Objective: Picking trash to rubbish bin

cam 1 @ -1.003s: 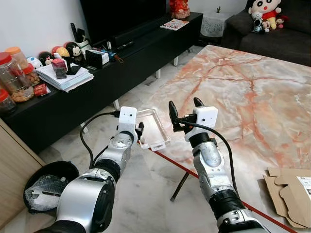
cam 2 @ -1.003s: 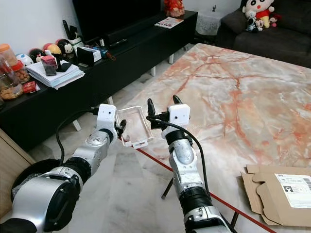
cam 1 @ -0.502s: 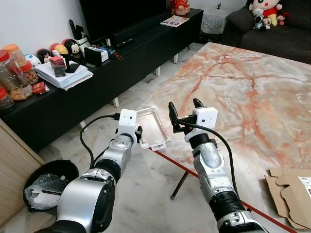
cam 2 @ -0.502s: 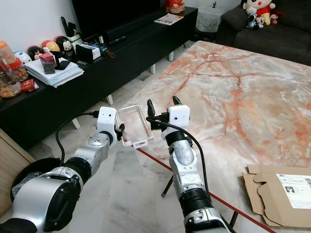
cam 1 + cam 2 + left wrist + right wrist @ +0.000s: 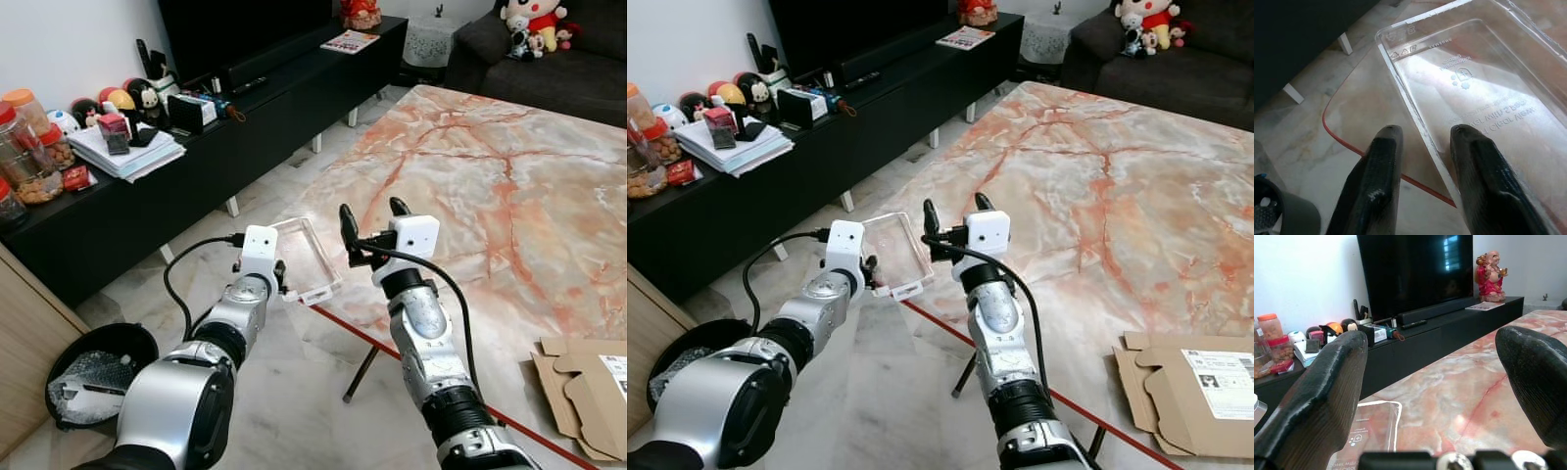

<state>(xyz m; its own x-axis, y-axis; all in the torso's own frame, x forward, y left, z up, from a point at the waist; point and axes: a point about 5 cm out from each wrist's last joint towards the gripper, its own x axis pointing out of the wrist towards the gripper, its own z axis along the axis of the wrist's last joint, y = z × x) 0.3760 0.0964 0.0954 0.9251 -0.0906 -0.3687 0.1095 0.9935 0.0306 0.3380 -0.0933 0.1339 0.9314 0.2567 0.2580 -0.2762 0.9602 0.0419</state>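
— Indoors, a living room. Pale marble floor [image 5: 294, 392] underfoot. Far left, low down: round black rubbish bin [image 5: 98, 377] with crumpled clear plastic inside, beside a light wooden panel [image 5: 24, 343].

— Along the left wall?

— Long black TV console [image 5: 196, 166] carrying snack jars [image 5: 24, 147], small round figurines [image 5: 122, 98], a stack of papers [image 5: 127, 152], and a dark television [image 5: 245, 29] over a soundbar. Further along, a magazine [image 5: 350, 41] and a red figurine [image 5: 1491, 276].

— And centre?

— Orange-veined marble table [image 5: 490, 186] with a red-edged rim, taking up centre and right. Clear plastic tray [image 5: 309, 259] lying at the near left corner of that table, part overhanging the edge. Left gripper [image 5: 1422, 161] at the tray's outer rim: one black finger on each side of the rim wall, narrowly parted, straddling it; cannot tell whether actually pinching.

— Right side?

— Right gripper [image 5: 370, 223] raised upright just right of the tray, above the table corner, fingers spread wide, touching nothing. Flattened cardboard [image 5: 583, 387] at the table's near right edge. Dark sofa [image 5: 549, 69] with plush toys [image 5: 529, 24] at far right. Thin black table leg [image 5: 361, 372] showing below the corner.

— Obstructions?

— Console close on the left; table corner ahead of the arms.
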